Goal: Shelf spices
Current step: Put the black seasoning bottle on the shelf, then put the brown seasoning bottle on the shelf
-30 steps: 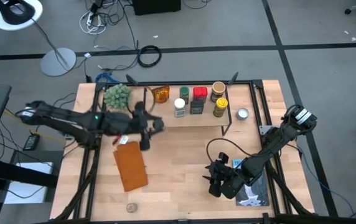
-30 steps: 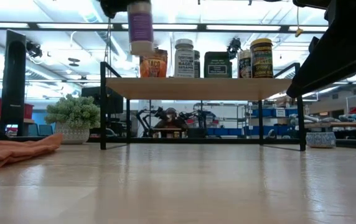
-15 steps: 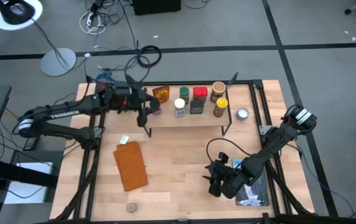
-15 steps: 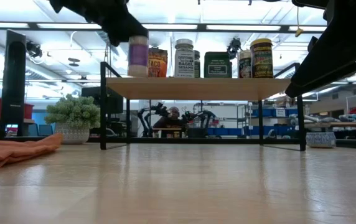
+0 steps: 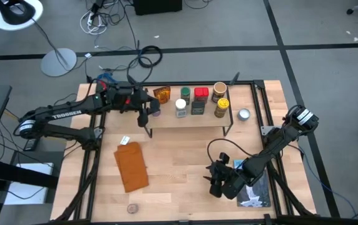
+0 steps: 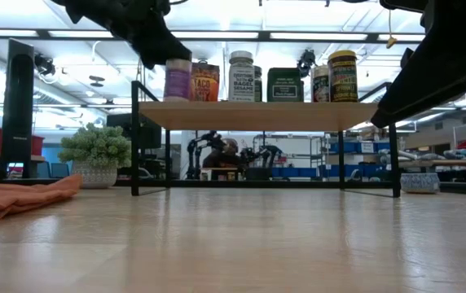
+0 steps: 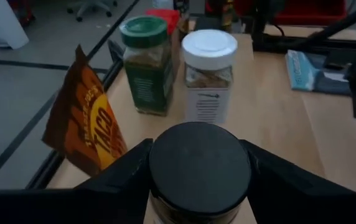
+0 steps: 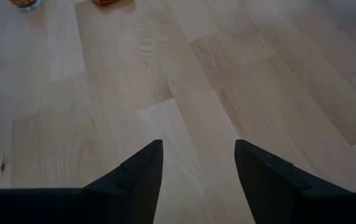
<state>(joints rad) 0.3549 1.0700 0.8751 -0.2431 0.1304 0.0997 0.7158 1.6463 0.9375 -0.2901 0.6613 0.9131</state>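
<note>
Looking straight down, the left claw (image 5: 149,107) is reaching over the 9 o'clock end of the shelf (image 5: 188,119), which is standing at 12 o'clock on the tabletop (image 5: 179,169). The claw is clamped on a jar with a black lid (image 5: 154,109). More spices are sitting in a row on the shelf: an orange taco packet (image 5: 161,94), a white-lid jar (image 5: 180,107), a green-lid jar (image 5: 185,93), a red-top tin (image 5: 200,94), a dark green tin (image 5: 197,107), a tan-lid jar (image 5: 219,90) and a yellow-lid jar (image 5: 221,108). A small silver tin (image 5: 244,114) is lying on the tabletop just beside the shelf at 3 o'clock. An orange-brown cloth (image 5: 131,167) is lying at 8 o'clock. The right claw (image 5: 216,181) is waiting low at 5 o'clock, beside a blue-and-white book (image 5: 254,190).

Looking level across the tabletop, the black-lid jar (image 6: 177,80) is standing upright at the 9 o'clock end of the shelf board (image 6: 261,115), with the left claw over its top. I cannot tell if its bottom is touching the board. A green plant (image 6: 94,150) is sitting behind.

Looking from the left wrist, the left claw (image 7: 198,180) is squeezing the black lid (image 7: 199,168) from both sides. The taco packet (image 7: 84,118), green-lid jar (image 7: 145,65) and white-lid jar (image 7: 208,74) are standing just past it.

Looking from the right wrist, the right claw (image 8: 198,163) is hanging over bare wood with its fingers (image 8: 142,165) apart, holding nothing.
</note>
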